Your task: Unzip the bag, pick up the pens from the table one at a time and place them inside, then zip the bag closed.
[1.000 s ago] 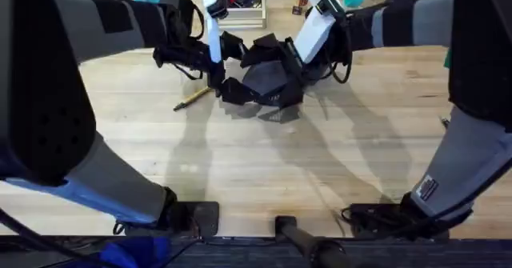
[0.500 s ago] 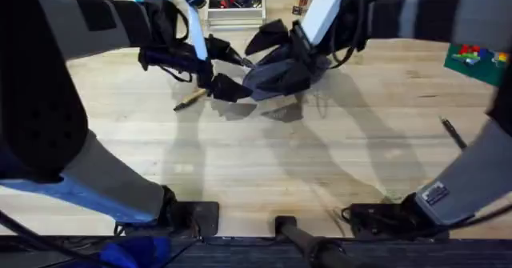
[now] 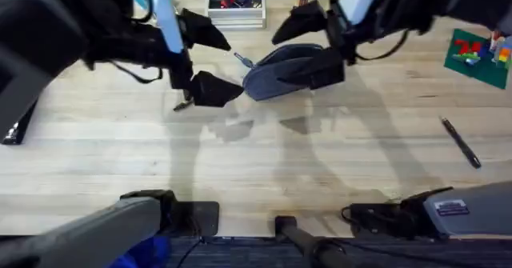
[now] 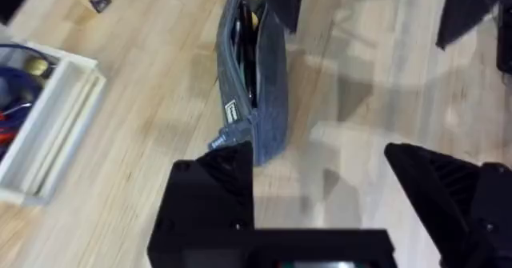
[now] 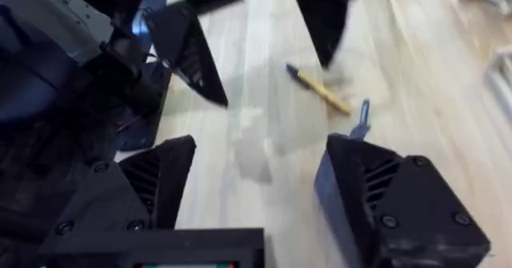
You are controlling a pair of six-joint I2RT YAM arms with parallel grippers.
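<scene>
Blue-grey bag [image 4: 258,76] unzipped on the table [image 4: 152,124], just beyond the left gripper's [image 4: 320,188] spread fingers [image 4: 212,196].

bare table [image 3: 264,168] in front, bag [image 3: 282,70] and tray [image 3: 234,12] crowding the far side

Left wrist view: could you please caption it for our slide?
Open left pincer above the unzipped blue-grey pouch on the wooden table.

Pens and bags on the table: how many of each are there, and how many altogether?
Pens: 2, a tan-yellow pen beside the left end effector and a dark pen on the table at the right.
Bags: 1, the blue-grey bag, unzipped.
Total: 3.
</scene>
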